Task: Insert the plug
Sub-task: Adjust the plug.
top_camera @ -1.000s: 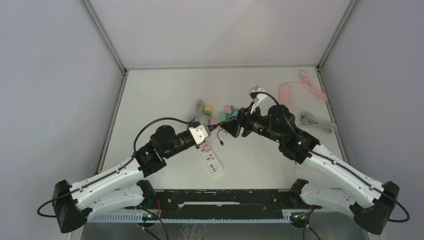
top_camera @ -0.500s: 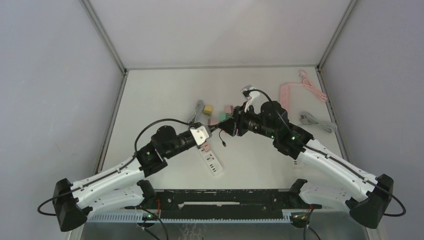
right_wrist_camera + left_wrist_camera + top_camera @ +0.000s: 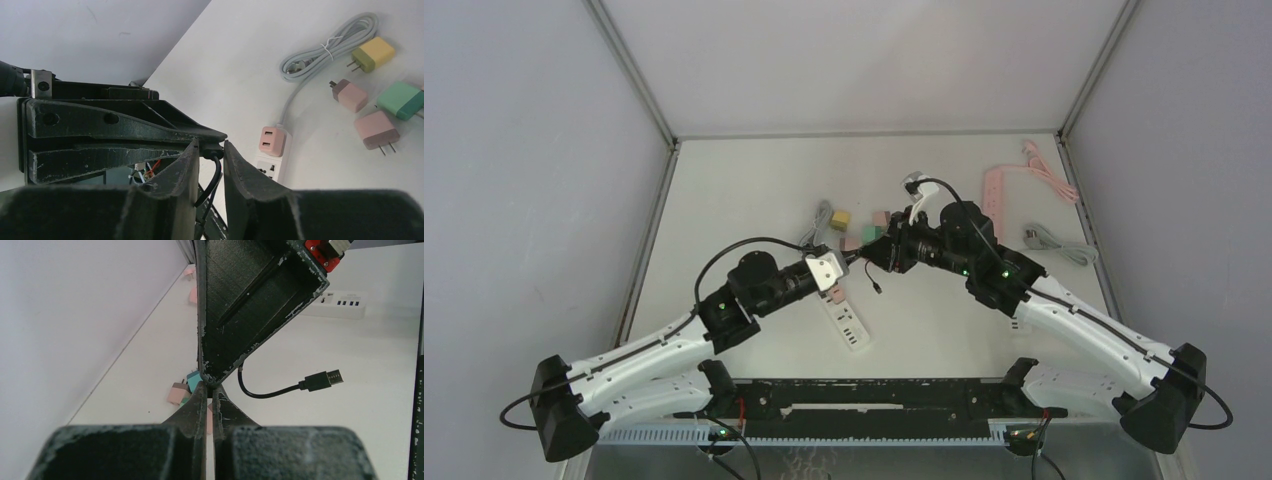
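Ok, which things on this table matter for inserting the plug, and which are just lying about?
In the job:
black USB cable, pinched by the left end effector, right end effector around it
white plastic power strip

Lying about:
pink power strip with cord
coiled grey cable
yellow plug adapter
green plug adapter
pink plug adapters

Top camera looks down from behind — close wrist cameras face each other, both seeing adapters [image 3: 372, 130].

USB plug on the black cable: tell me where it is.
Top view, mid-table: the USB plug is just right of the white power strip.
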Controlling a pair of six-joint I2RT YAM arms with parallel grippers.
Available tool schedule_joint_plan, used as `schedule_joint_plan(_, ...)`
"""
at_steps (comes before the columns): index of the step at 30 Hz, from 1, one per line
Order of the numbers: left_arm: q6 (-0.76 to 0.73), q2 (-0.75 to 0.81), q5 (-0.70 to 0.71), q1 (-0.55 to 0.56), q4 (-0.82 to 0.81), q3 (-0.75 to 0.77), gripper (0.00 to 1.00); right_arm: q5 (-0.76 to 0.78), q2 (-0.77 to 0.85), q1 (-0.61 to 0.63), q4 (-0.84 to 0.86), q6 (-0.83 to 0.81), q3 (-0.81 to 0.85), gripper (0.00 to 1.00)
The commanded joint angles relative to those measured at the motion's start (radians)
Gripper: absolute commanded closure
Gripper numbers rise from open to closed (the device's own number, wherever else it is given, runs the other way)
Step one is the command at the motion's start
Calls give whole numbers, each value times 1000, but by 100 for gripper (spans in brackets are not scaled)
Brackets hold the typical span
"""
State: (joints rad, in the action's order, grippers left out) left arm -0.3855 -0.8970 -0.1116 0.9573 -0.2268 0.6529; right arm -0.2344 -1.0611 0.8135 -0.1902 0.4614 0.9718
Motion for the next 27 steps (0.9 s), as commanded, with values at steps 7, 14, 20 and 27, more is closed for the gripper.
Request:
schedule_joint_plan(7, 4, 24, -1, 6, -65, -23, 89, -23, 21, -2, 20, 8, 41, 89)
schedule_joint_plan(14, 43, 53, 26, 6, -64, -45, 60, -40, 55, -45, -5, -9, 43, 98)
schedule_joint_plan(20, 180, 107, 129, 6, -64, -86, 50, -31, 56, -67, -75, -55, 75, 100)
schedule_joint_plan(27, 417, 192, 306, 6, 2, -125, 38, -74, 61, -74, -121, -125, 87, 100)
